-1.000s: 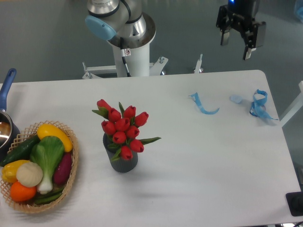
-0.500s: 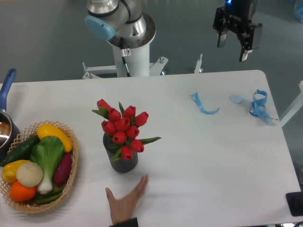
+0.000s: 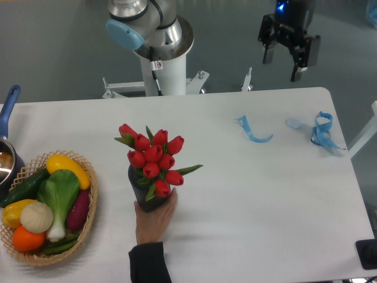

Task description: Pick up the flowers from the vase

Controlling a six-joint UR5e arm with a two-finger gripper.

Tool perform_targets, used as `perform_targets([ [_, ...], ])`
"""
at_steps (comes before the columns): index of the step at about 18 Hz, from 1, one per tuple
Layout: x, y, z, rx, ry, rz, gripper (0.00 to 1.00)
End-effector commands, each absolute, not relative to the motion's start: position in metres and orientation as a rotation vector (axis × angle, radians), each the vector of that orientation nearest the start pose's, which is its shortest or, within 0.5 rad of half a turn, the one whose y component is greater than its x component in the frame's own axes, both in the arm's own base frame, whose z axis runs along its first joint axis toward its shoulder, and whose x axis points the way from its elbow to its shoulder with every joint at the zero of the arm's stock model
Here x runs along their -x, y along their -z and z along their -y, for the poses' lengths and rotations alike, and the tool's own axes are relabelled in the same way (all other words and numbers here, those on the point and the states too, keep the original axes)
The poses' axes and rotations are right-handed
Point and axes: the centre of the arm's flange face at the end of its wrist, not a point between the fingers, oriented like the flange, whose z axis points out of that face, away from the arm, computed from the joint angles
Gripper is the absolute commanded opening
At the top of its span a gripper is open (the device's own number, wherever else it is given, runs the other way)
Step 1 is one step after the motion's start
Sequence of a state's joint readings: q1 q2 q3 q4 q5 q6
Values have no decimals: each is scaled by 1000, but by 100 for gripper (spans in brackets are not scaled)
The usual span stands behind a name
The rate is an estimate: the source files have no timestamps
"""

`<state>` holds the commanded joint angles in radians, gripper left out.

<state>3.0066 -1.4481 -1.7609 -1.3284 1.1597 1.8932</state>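
A wicker basket [image 3: 88,227] of vegetables [image 3: 50,203] sits left; blue ribbons [image 3: 321,132] lie at the table's [image 3: 265,206] right.

A person's hand [image 3: 154,219] grips the vase [image 3: 147,197] from the near side; the wicker basket [image 3: 82,236] crowds its left; bare table [image 3: 259,194] lies to its right.

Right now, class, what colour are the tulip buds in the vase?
Red, with green leaves: the flowers show clearly in the fixed camera view, standing in the dark grey vase.

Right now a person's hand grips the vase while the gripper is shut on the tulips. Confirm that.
Not quite. The hand does grip the vase, but the camera view shows the gripper open, far from the tulips, holding nothing.
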Motion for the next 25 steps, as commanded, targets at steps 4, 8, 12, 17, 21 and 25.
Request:
perform_targets([
  [4, 423, -474, -234, 2639, -280, -656, 100],
  [8, 419, -461, -234, 2642, -243, -637, 100],
  [12, 406, -451, -254, 2609, -160, -511, 100],
  [17, 398, -434, -284, 2382, -35, -359, 100],
  [21, 392, -412, -296, 2360, -1, -383, 100],
  [25, 385, -372, -328, 2273, 168, -312, 100],
])
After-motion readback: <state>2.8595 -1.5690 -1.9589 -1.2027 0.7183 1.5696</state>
